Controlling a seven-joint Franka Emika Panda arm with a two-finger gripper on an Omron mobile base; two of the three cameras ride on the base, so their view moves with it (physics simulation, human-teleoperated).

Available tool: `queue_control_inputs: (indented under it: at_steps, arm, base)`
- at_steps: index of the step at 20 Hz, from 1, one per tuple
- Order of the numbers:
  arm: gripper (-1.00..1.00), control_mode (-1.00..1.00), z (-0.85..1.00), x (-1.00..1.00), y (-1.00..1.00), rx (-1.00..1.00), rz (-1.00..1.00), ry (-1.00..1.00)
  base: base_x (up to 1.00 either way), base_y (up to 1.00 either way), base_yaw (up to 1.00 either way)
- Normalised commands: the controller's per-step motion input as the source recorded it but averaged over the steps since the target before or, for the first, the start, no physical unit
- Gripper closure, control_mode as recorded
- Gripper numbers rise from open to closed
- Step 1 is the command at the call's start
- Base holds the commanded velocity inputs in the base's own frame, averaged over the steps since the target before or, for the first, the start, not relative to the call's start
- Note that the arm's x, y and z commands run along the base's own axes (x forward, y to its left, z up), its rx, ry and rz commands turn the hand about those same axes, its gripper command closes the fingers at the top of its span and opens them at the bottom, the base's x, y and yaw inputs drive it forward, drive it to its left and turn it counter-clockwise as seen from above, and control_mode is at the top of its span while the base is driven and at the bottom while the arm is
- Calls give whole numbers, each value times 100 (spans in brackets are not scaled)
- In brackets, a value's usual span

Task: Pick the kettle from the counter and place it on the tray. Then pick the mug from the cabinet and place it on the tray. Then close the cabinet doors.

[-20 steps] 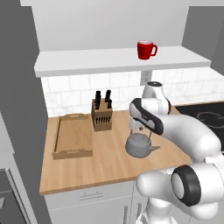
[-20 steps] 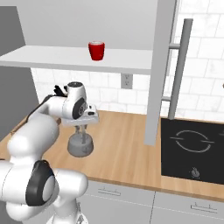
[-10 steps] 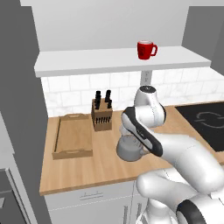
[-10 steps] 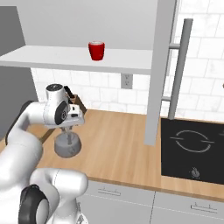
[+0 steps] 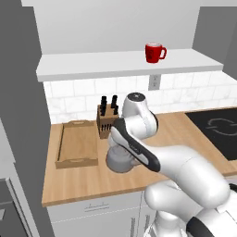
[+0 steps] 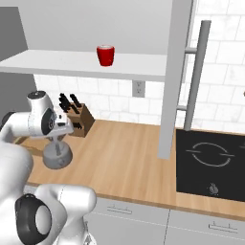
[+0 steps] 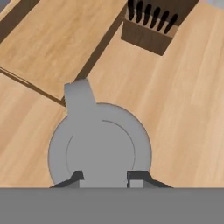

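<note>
The kettle (image 5: 118, 160) — handle hidden by the arm — and tray (image 7: 48, 43) cut off by the edge.

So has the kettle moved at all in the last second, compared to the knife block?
Yes. Held in the gripper, the kettle has travelled left along the counter, from right of the knife block to in front of it, closer to the tray.

A long light-brown wooden tabletop (image 5: 185, 132) is running along a white tiled wall. A shallow wooden tray (image 5: 77, 144) is lying on its left part. A dark knife block (image 5: 107, 121) is standing just beside the tray, near the wall. A black cooktop (image 6: 210, 165) is sitting at the right end. Above, a pale grey cabinet floor (image 5: 92, 65) is carrying a red mug (image 5: 154, 52), which is standing upright.
</note>
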Motion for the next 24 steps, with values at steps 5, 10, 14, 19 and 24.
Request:
queue_control_inputs:
  at_steps: [5, 10, 14, 19, 24]
  arm:
    - [100, -100, 1, 5, 70, 0, 0, -6]
    - [100, -100, 3, 8, 56, 0, 0, -16]
    - [100, -100, 18, 11, 48, 0, 0, -16]
    - [100, -100, 10, 30, 49, -1, 0, -7]
    - [100, -100, 0, 50, 46, -4, -1, -1]
  base:
    - [0, 0, 0]
    - [0, 0, 0]
    - [0, 0, 0]
    - [0, 0, 0]
    - [0, 0, 0]
